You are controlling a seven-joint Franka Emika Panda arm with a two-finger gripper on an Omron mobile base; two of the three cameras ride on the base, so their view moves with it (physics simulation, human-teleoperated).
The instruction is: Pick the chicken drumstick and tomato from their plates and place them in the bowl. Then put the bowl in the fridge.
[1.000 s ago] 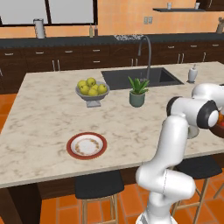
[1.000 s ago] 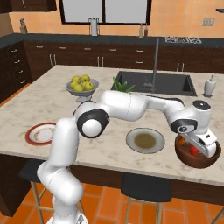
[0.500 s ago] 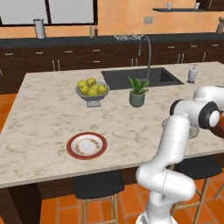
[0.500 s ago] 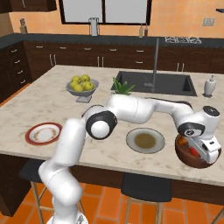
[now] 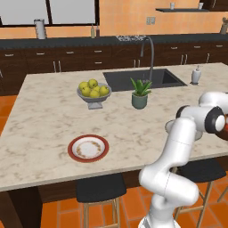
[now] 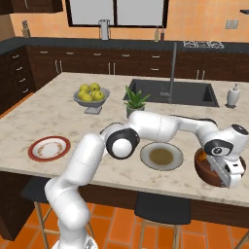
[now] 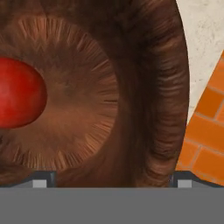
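Observation:
The dark brown wooden bowl (image 6: 205, 166) stands near the counter's front right edge, with my gripper (image 6: 229, 176) low over its right side. In the hand view the gripper (image 7: 112, 179) is open, one of its fingertips (image 7: 43, 179) over the bowl's inside (image 7: 131, 100) and the other past its rim. The red tomato (image 7: 17, 94) lies in the bowl. The chicken drumstick shows in the bowl's left side. Both plates are bare: the grey-rimmed plate (image 6: 161, 156) left of the bowl, the red-rimmed plate (image 6: 48, 147) (image 5: 88, 148) far left. The fridge is out of view.
A grey footed bowl of yellow-green apples (image 6: 91, 95) and a potted plant (image 6: 135, 100) stand mid-counter before the sink (image 6: 187, 92). A soap dispenser (image 6: 234, 96) is at the back right. Stools (image 6: 160, 209) sit under the front edge, above orange tiles (image 7: 205, 131).
The hand has sunk a little lower and to the right over the bowl's right side. Its jaws have stayed open and the bowl has not moved.

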